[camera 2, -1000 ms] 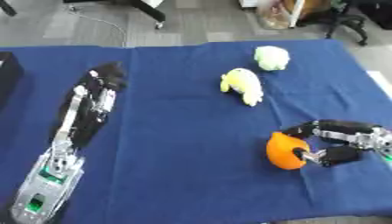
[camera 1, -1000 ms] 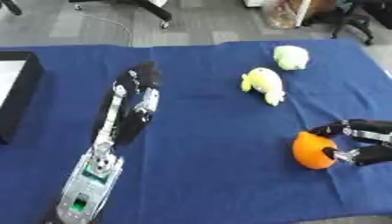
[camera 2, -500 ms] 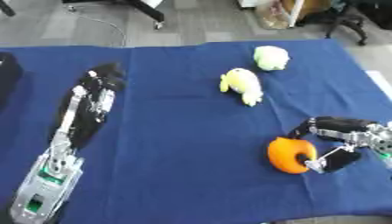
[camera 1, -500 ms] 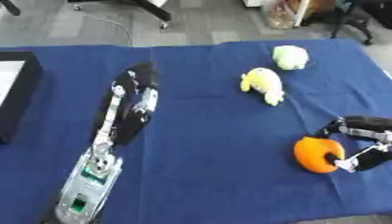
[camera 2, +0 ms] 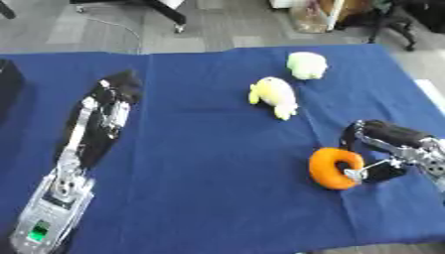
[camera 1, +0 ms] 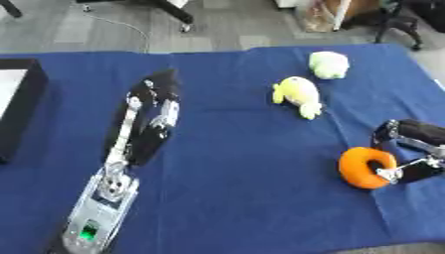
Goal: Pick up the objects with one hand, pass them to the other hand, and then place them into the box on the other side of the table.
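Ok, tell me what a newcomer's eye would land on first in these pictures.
First the orange ring near the right edge of the blue table, with the right hand curled against it, its fingers at the ring's side. Next the left hand, stretched out above the cloth at the left. Farther back lie a yellow plush toy and a pale green one.

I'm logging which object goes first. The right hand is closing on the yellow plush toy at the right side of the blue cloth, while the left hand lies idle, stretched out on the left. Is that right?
Not quite. The right hand is at the orange ring, not the yellow plush toy, which lies untouched farther back; the right eye view shows it. The left hand is indeed stretched out above the left of the blue cloth.
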Action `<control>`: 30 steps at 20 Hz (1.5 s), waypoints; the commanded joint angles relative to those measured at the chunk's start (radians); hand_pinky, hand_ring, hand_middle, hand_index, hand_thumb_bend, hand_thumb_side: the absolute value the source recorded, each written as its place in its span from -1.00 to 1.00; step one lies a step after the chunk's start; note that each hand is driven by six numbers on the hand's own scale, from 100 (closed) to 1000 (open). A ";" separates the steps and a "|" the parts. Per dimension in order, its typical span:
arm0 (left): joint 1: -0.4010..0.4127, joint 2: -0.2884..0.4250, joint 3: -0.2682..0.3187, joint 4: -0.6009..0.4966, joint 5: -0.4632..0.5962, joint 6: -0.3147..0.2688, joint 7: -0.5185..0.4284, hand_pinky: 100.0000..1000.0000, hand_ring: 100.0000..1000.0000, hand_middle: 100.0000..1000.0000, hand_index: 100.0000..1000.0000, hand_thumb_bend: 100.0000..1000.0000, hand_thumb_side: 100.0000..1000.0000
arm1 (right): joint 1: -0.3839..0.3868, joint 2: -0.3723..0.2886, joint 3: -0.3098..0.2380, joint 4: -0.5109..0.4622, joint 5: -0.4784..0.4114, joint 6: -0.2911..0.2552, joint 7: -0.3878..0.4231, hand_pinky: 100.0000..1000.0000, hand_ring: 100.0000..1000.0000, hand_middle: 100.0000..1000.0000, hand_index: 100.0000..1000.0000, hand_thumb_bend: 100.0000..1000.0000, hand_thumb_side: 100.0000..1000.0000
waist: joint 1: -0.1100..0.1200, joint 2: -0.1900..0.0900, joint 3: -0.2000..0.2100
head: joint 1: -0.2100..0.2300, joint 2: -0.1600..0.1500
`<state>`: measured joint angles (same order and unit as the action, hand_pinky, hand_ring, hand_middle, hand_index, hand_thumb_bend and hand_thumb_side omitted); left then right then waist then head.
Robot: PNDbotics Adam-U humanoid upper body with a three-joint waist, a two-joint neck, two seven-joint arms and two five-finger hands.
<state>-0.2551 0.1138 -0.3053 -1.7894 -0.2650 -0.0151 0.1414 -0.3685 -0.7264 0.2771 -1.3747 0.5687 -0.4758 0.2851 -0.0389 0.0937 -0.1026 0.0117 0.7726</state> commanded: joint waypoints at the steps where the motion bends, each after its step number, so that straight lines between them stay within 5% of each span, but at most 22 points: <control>1: -0.013 0.010 0.005 -0.018 -0.002 0.000 0.002 0.42 0.28 0.32 0.66 -1.00 0.43 | -0.013 -0.029 -0.040 -0.016 -0.041 0.004 -0.054 0.44 -0.04 -0.54 -0.44 -1.00 -0.75 | -0.008 -0.019 -0.002 | -0.001 -0.003; 9: -0.010 0.011 0.006 -0.015 -0.002 0.002 0.002 0.42 0.28 0.32 0.66 -1.00 0.43 | -0.077 -0.024 -0.097 -0.100 -0.180 0.018 -0.047 0.42 -0.09 -0.54 -0.48 -1.00 -0.84 | -0.006 -0.021 -0.006 | -0.010 -0.003; 14: -0.009 0.007 0.001 -0.007 -0.012 0.002 -0.005 0.42 0.28 0.32 0.66 -1.00 0.42 | -0.166 0.045 -0.111 -0.161 -0.245 0.042 -0.057 0.39 -0.13 -0.56 -0.49 -1.00 -0.96 | -0.001 -0.025 -0.006 | -0.022 -0.003; 23: -0.035 -0.020 -0.023 0.030 -0.077 -0.009 -0.023 0.42 0.30 0.34 0.66 -1.00 0.30 | -0.299 0.325 -0.103 -0.244 -0.267 0.056 -0.010 0.35 -0.17 -0.58 -0.49 -1.00 -1.00 | 0.014 -0.024 -0.001 | -0.045 -0.003; 30: -0.081 -0.045 -0.055 0.059 -0.217 -0.042 -0.058 0.45 0.35 0.38 0.70 -1.00 -0.01 | -0.318 0.528 -0.105 -0.265 -0.247 0.070 0.021 0.33 -0.19 -0.59 -0.50 -1.00 -1.00 | 0.026 -0.021 0.008 | -0.058 -0.003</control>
<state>-0.3206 0.0749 -0.3549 -1.7222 -0.4529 -0.0499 0.0918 -0.6639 -0.2149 0.1818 -1.6157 0.3171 -0.4063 0.2996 -0.0244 0.0935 -0.0955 -0.0423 0.7726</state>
